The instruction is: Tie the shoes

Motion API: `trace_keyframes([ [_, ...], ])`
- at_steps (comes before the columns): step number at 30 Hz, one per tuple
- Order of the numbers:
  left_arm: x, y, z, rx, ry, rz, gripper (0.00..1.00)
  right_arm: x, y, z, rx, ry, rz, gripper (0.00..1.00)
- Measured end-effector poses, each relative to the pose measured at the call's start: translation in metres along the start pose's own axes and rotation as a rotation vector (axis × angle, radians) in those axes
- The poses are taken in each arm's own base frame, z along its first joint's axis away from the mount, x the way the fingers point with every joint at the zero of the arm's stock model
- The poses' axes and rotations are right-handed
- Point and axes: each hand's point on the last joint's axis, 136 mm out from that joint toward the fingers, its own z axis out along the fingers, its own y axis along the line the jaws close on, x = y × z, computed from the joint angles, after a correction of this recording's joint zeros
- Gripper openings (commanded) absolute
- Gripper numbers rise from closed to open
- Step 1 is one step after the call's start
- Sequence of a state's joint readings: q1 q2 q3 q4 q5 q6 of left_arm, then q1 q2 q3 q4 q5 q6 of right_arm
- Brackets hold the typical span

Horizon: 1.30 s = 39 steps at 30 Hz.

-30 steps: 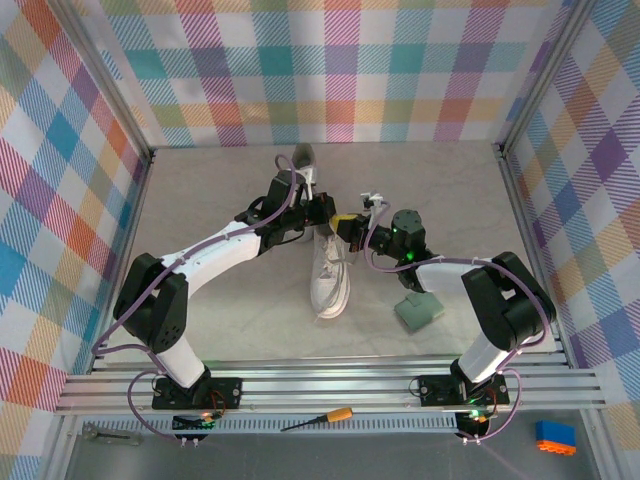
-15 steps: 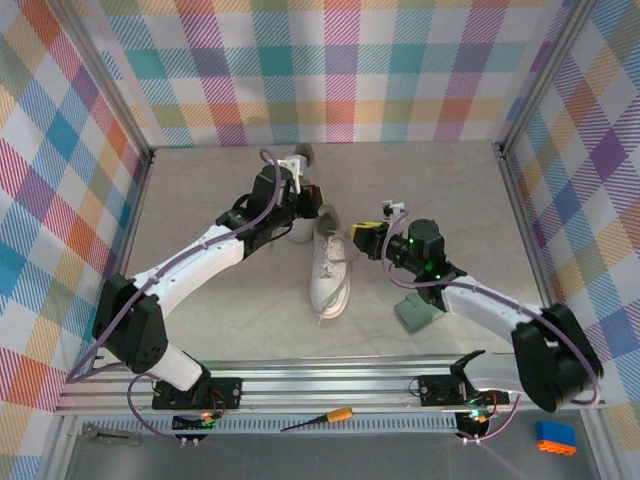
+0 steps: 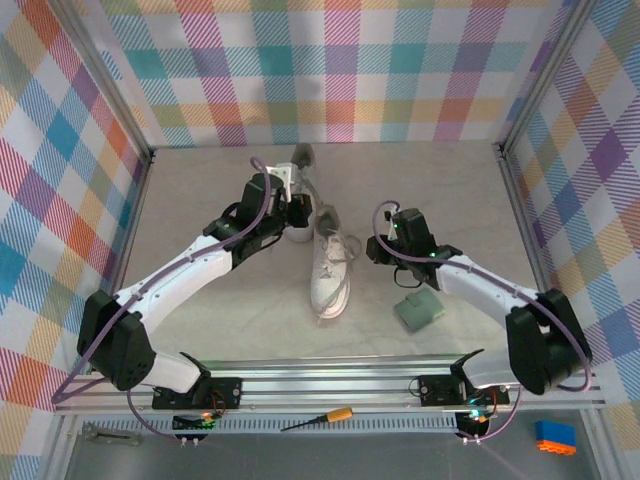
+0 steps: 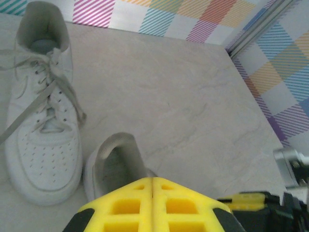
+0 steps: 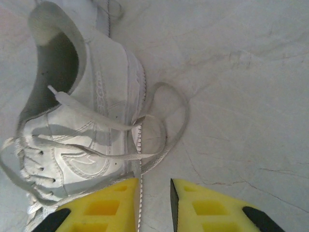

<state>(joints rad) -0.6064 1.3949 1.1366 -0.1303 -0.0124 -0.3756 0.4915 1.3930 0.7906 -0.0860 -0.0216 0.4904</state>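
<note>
Two white shoes stand mid-table. The near shoe (image 3: 330,275) points its toe at the arms, and its loose laces (image 5: 166,130) loop onto the table at its right side. The far shoe (image 3: 303,155) is partly hidden under my left arm; the left wrist view shows it laced (image 4: 41,121), with the near shoe's heel opening (image 4: 116,162) just past my fingertips. My left gripper (image 4: 153,180) (image 3: 298,208) is shut, with no lace visible in it. My right gripper (image 5: 154,186) (image 3: 380,243) is open beside the near shoe, and a lace end (image 5: 140,203) runs along its left finger.
A small green pad (image 3: 418,310) lies right of the near shoe, under my right forearm. Checked walls (image 3: 330,70) close the back and both sides. A screwdriver (image 3: 325,417) and a blue block (image 3: 555,437) lie off the table in front.
Both grippers drew apart, the left going up and a little left, the right going right, down and toward the front. The right jaws have opened.
</note>
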Motion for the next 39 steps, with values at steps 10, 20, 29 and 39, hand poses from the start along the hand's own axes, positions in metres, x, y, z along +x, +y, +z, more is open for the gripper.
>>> trace_keyframes([
  [10,0.024,0.014,-0.035,-0.007,0.013,0.030,0.06,-0.011,-0.024,0.055,0.048,0.211,0.071,0.25],
  [20,0.052,0.029,-0.037,-0.040,0.073,0.030,0.06,-0.014,-0.018,0.099,0.038,0.329,-0.069,0.30],
  [29,0.050,0.029,-0.044,-0.040,0.065,0.030,0.07,-0.006,-0.020,0.120,0.103,0.399,-0.151,0.23],
  [39,0.051,0.030,-0.048,-0.040,0.057,0.030,0.07,-0.007,-0.042,0.109,0.229,0.339,-0.144,0.00],
])
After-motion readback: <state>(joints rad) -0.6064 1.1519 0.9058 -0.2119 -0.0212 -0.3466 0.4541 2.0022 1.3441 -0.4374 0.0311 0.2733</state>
